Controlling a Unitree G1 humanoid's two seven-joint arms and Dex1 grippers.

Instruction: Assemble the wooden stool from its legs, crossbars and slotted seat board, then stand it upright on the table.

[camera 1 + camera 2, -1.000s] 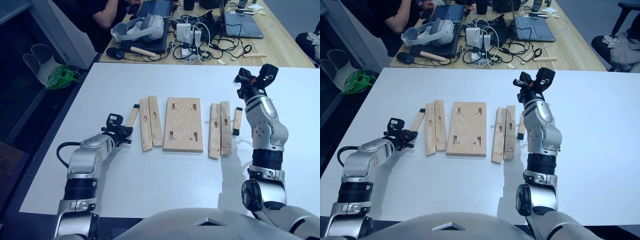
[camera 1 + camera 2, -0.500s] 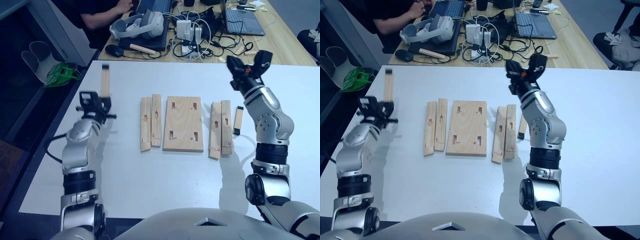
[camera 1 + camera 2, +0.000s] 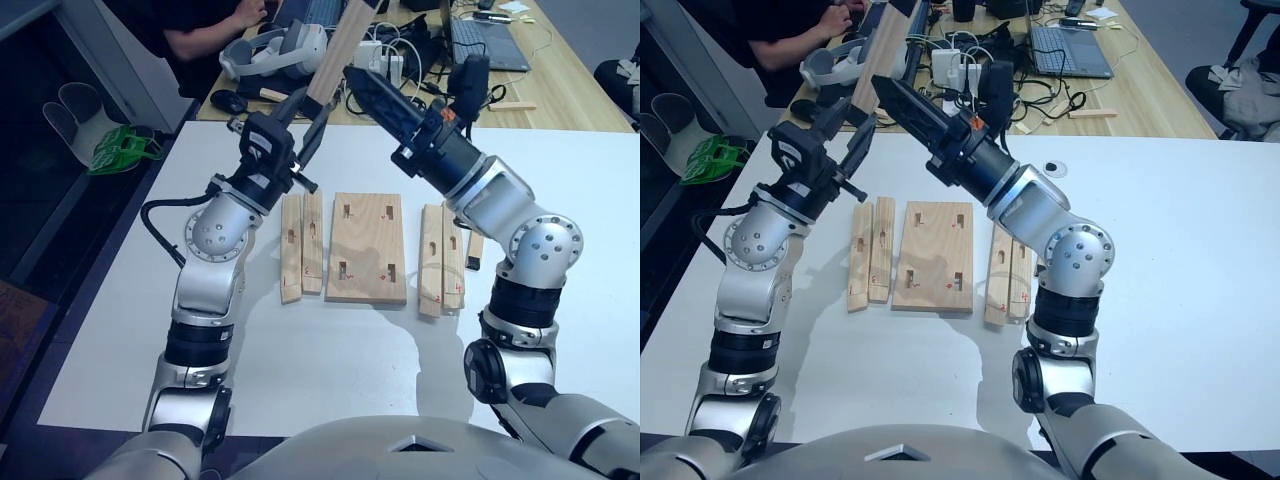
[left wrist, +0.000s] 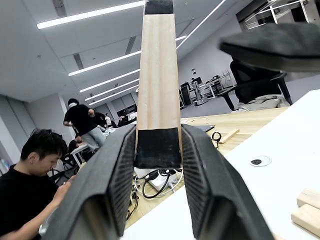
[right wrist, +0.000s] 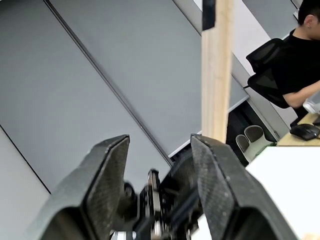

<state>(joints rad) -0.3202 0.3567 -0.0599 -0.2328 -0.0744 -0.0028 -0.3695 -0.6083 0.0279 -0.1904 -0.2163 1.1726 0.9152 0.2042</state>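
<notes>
With our left gripper clamped on the upheld crossbar, we ought to centre our part-open, empty right gripper around its free end before closing.

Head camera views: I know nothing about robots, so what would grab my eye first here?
The left gripper holds a wooden stick high above the white table, with the right gripper open close beside it. Below them a slotted board lies flat, with wooden bars lying along both sides.
</notes>
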